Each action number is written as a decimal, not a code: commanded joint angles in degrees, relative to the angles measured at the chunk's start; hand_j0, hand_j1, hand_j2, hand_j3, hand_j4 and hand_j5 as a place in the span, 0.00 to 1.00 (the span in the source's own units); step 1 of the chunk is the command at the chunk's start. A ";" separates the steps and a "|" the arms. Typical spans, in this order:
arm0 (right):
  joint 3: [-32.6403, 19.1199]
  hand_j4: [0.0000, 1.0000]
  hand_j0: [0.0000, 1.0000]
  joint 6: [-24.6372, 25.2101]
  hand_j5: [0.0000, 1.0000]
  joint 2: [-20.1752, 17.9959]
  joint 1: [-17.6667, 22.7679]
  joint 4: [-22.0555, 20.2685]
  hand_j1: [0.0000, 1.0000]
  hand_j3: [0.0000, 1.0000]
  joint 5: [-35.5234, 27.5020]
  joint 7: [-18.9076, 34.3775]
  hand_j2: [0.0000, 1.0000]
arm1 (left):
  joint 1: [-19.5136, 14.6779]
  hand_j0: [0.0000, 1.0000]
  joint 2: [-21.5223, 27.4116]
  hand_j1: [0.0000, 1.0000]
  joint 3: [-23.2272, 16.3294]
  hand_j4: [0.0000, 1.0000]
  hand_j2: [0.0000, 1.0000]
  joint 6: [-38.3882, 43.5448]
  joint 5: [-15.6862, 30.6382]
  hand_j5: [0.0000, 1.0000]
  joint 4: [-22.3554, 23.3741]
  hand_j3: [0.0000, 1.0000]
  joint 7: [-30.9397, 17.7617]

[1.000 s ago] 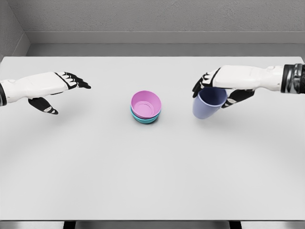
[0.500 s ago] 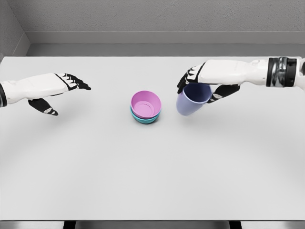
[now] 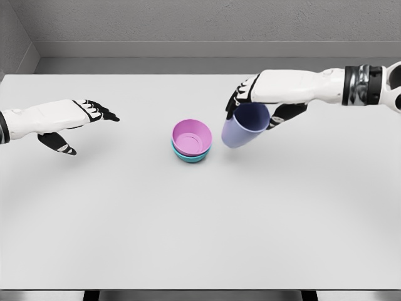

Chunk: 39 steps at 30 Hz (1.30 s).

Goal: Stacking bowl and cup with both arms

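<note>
Right hand (image 3: 254, 106) is gripping the lilac cup (image 3: 244, 124) at its rim; looks light, rigid, slick. Left hand (image 3: 74, 119) is hovering relaxed, empty, near the bench's (image 3: 200, 238) left edge.

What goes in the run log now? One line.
right hand: holding purple cup, tilted | pink bowl: nested in teal bowl | left hand: open

The left hand (image 3: 70, 122) had a smooth white shell over the back of the palm, with black fingers banded by small white segments at the joints. The right hand (image 3: 260, 103) matched it, white on top and black underneath. Behind its white forearm sat a dark grey ribbed wrist collar (image 3: 363, 84) with lighter rings.
</note>
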 commanded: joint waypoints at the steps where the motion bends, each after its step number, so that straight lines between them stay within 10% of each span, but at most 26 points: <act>1: -0.01 0.65 0.65 0.18 0.65 0.35 0.00 0.02 0.65 0.65 -0.43 -0.03 0.65 | 0.00 1.00 0.06 1.00 0.02 1.00 1.00 0.15 0.36 1.00 0.00 1.00 0.03; 39: 5.00 0.65 0.65 0.19 0.65 7.46 -7.56 2.04 0.65 0.65 -0.51 -0.03 0.65 | 0.35 1.00 0.58 1.00 0.02 1.00 1.00 0.15 0.36 1.00 0.08 1.00 0.03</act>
